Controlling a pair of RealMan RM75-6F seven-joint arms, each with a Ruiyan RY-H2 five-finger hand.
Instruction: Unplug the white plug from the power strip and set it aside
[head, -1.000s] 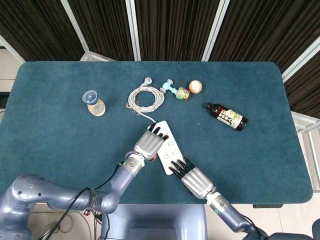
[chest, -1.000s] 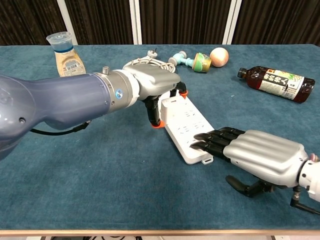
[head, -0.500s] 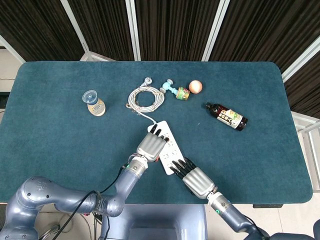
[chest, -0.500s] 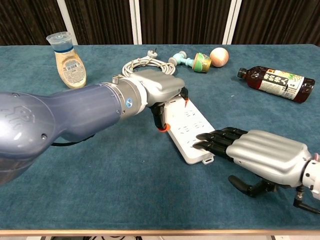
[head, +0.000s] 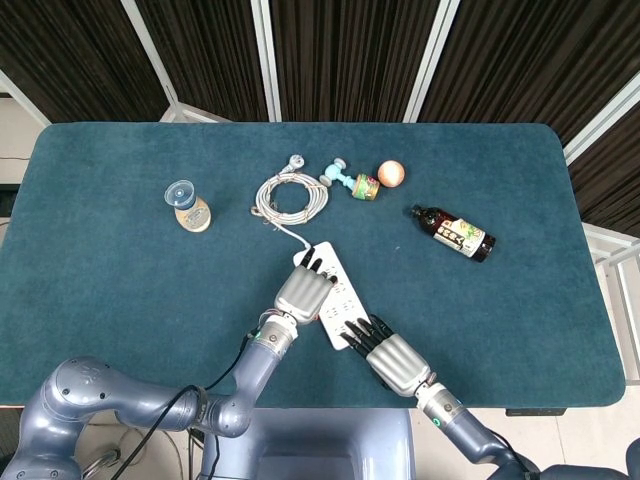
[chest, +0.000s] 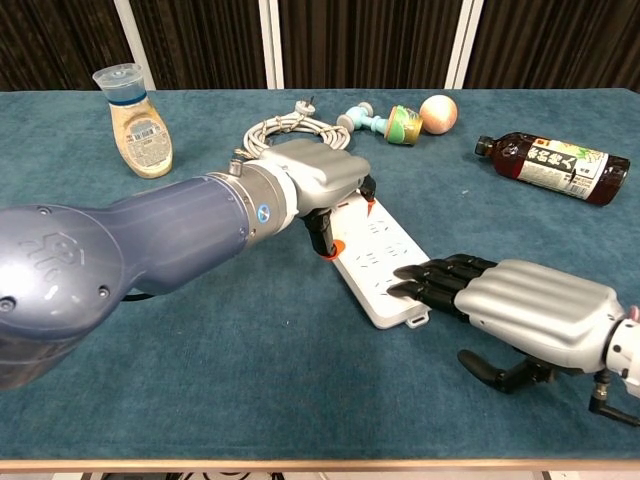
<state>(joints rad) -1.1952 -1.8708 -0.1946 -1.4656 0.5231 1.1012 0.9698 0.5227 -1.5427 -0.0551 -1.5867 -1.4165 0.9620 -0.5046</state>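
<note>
The white power strip (head: 347, 297) (chest: 378, 262) lies at an angle in the middle of the table. My left hand (head: 300, 290) (chest: 316, 178) covers its far end, with the thumb down the strip's left side and another finger down its right side. No white plug shows in the strip; anything under the left palm is hidden. My right hand (head: 392, 358) (chest: 530, 305) lies flat with its dark fingertips (chest: 415, 281) pressing on the strip's near end. The strip's white cable (head: 290, 195) (chest: 290, 128) is coiled behind it, ending in a loose plug (head: 295, 158).
A sauce bottle with a blue cap (head: 190, 207) (chest: 133, 108) stands at the back left. A teal toy (head: 352, 182), an orange ball (head: 391, 173) (chest: 438, 112) and a dark bottle lying on its side (head: 452, 233) (chest: 555, 165) sit behind and to the right.
My left hand has stayed at about the same place on the strip's far end. The right hand and the strip have stayed in place.
</note>
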